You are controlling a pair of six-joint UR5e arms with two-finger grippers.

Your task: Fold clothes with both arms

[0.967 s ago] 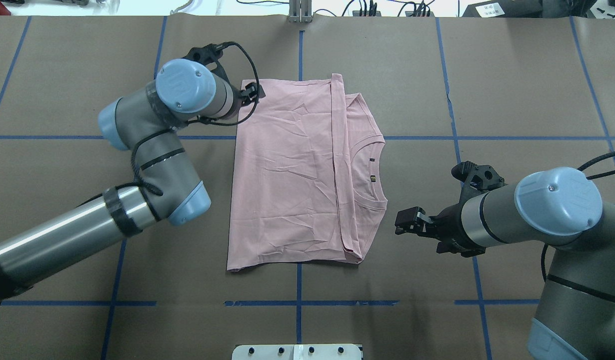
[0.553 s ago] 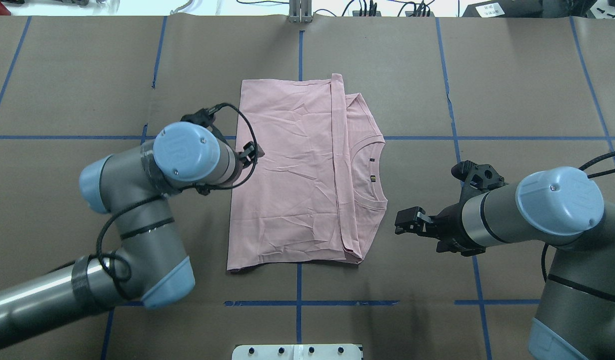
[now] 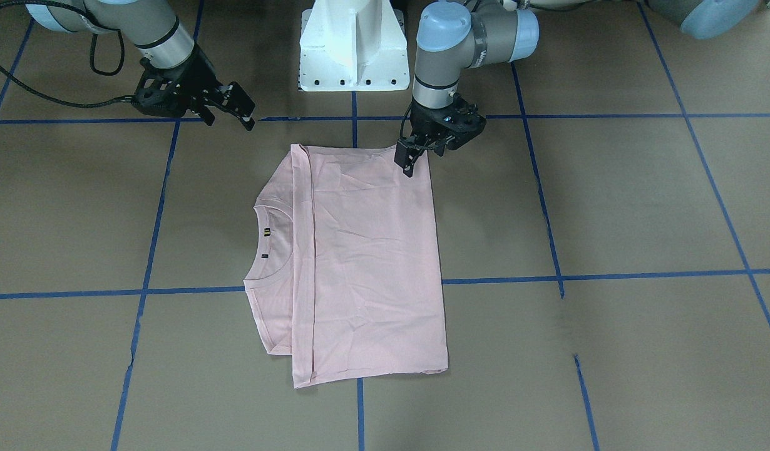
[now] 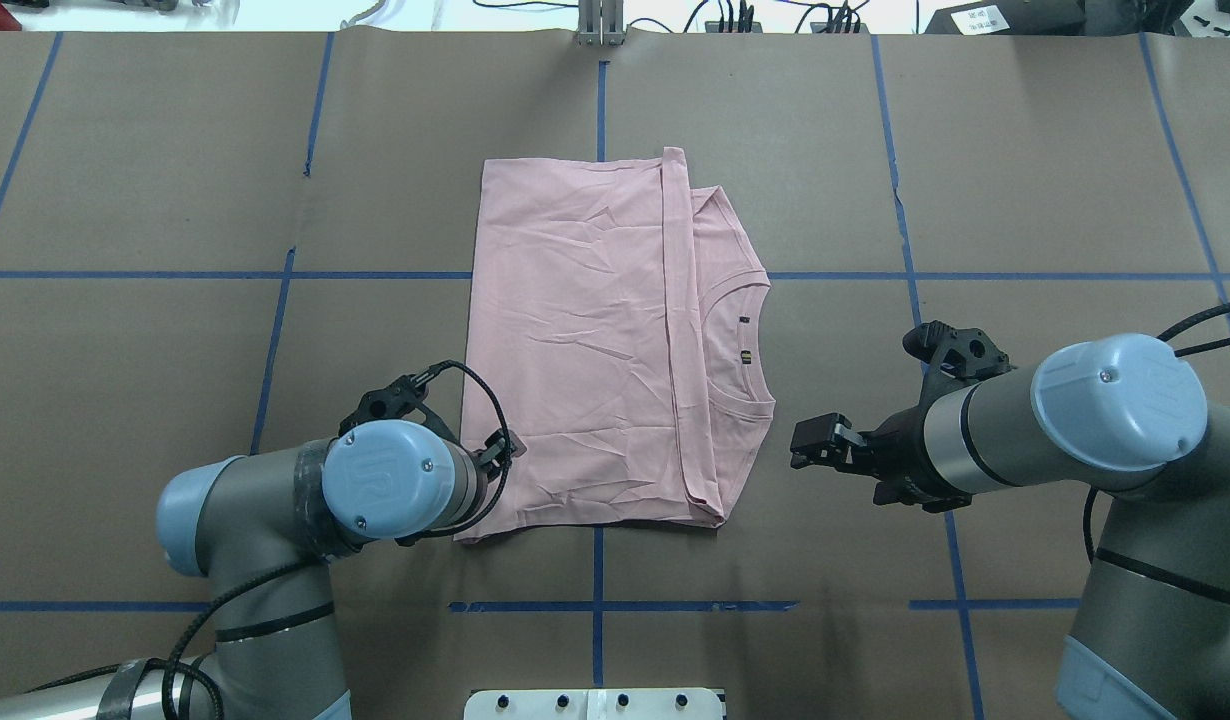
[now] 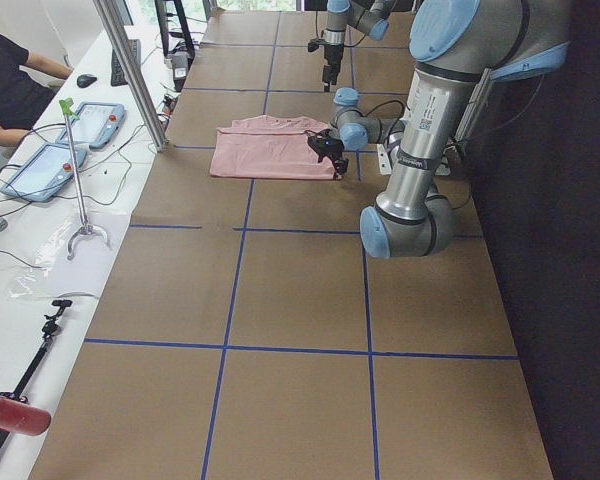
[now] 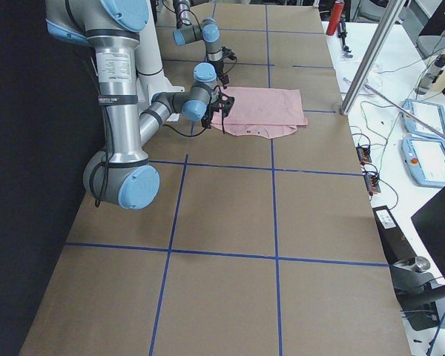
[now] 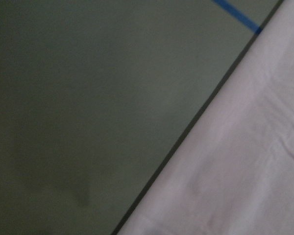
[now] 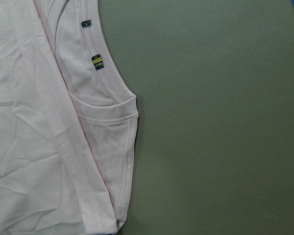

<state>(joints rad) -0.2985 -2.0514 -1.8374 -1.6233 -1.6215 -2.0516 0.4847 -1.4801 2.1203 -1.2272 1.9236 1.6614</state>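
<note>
The left arm (image 4: pixel 245 500) has swung back toward the robot. A second ago its gripper (image 4: pixel 502 449) sat at the shirt's far left corner. It has since run down the left edge and now hangs over the near left corner, low enough that the wrist view shows only cloth edge and table. I cannot tell whether its jaws are apart or together: the wrist hides them from above, and the front view shows only a dark cluster of fingers.

The shirt (image 4: pixel 575 350) has not shifted. It lies flat in the middle of the table (image 4: pixel 1025 180), folded edge to the left and collar to the right, with a long flap already folded over along its length.

The right arm (image 4: pixel 995 420) has stayed put. Its gripper (image 4: pixel 811 442) is just off the near shoulder corner, not touching the cloth, with its jaws apart.

With a gripper at each near corner, the arms seem to be lining up for the next fold, probably carrying the near edge away to the far one. Nothing is gripped yet.

Count: one shirt, two arms, two grippers, two small labels (image 4: pixel 745 356) at the neckline.
</note>
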